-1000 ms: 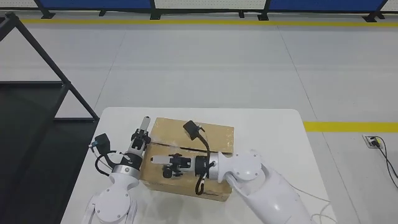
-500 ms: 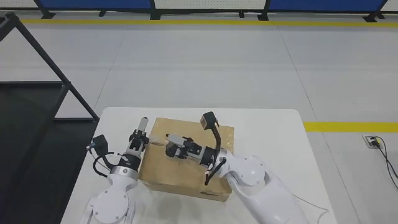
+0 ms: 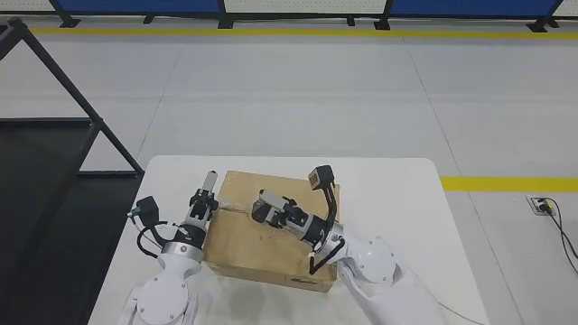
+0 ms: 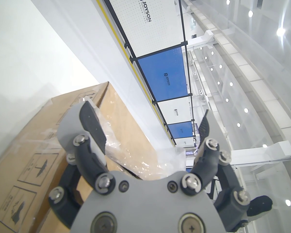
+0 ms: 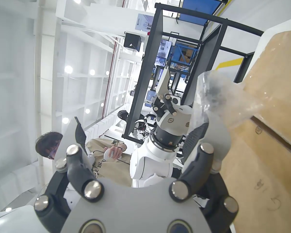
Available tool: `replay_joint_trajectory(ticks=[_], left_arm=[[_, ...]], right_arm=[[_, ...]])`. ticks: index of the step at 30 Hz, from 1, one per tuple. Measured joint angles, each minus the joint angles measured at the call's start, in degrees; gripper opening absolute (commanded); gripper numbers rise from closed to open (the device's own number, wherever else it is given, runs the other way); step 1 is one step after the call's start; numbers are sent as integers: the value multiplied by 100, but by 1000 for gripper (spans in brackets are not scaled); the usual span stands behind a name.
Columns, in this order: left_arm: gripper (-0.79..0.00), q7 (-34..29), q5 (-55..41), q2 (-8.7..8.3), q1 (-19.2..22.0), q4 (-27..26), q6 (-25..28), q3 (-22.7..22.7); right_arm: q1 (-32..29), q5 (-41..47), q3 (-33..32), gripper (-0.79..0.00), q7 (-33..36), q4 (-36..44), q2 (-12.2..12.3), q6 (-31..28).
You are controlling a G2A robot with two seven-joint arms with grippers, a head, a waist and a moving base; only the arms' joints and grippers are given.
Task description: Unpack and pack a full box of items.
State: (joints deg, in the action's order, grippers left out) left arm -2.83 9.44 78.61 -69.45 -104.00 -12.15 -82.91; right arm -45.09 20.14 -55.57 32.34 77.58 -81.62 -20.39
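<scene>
Box [image 3: 239, 246] brown cardboard, symbols on side, crumpled clear plastic [image 5: 220, 98] atop

Box [image 3: 239, 251] interior hidden from view

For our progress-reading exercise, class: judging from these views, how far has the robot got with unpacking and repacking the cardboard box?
Done: the clear plastic on the box looks lifted and crumpled. In hand: the right gripper hangs open over the top seam beside that plastic; the left gripper sits open at the box's edge. Left: the box looks shut, so emptying and repacking are all to come.
</scene>
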Motion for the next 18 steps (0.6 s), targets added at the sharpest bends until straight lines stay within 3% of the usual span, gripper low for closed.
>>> replay_joint_trajectory(ticks=[18], left_arm=[[0, -29, 53, 5, -35, -18, 0, 51]], right_arm=[[-801, -357, -667, 0, -568, 744, 115, -137]])
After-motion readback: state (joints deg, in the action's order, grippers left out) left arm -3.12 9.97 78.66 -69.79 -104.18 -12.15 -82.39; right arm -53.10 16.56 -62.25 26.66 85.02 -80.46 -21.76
